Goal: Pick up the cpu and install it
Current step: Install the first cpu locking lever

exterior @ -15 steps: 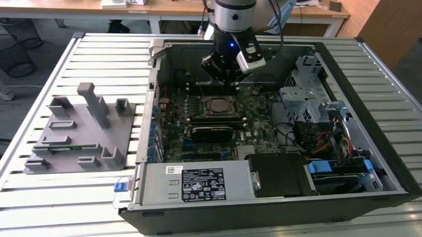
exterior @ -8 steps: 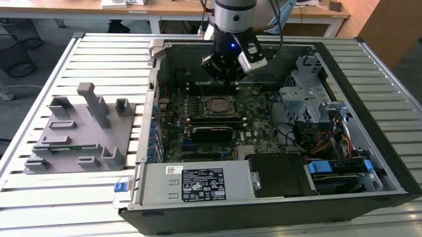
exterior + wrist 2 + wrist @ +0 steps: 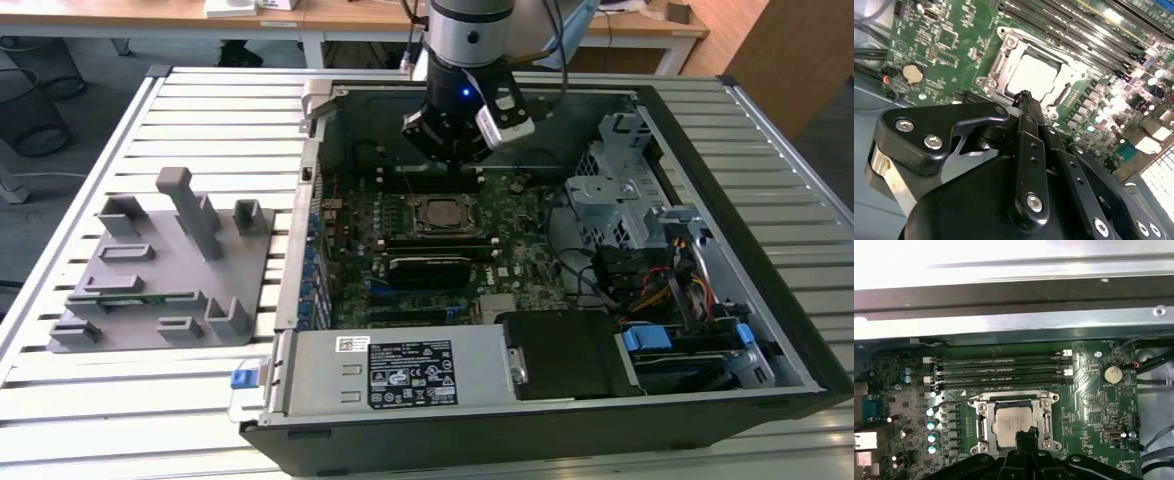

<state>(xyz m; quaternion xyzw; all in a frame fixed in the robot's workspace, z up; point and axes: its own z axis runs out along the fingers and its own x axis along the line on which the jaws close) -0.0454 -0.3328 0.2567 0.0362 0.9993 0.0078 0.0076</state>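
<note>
Cpu (image 3: 1009, 422), a flat square silver-grey metal-topped chip: the black metal end effector (image 3: 1027, 434), fingertips drawn together and empty, is poised close over it. It lies inside the silver-framed socket (image 3: 983, 422) on the green motherboard (image 3: 1094, 405). Judged light, stiff, slick-topped, fragile beneath; hold by opposite edges.

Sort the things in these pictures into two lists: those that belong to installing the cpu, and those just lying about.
Belong to the job:
cpu, lying in the socket frame
gripper, shut, empty, close to it
motherboard

Lying about:
grey parts holder, on the table beside the case
coin battery
power supply
</note>
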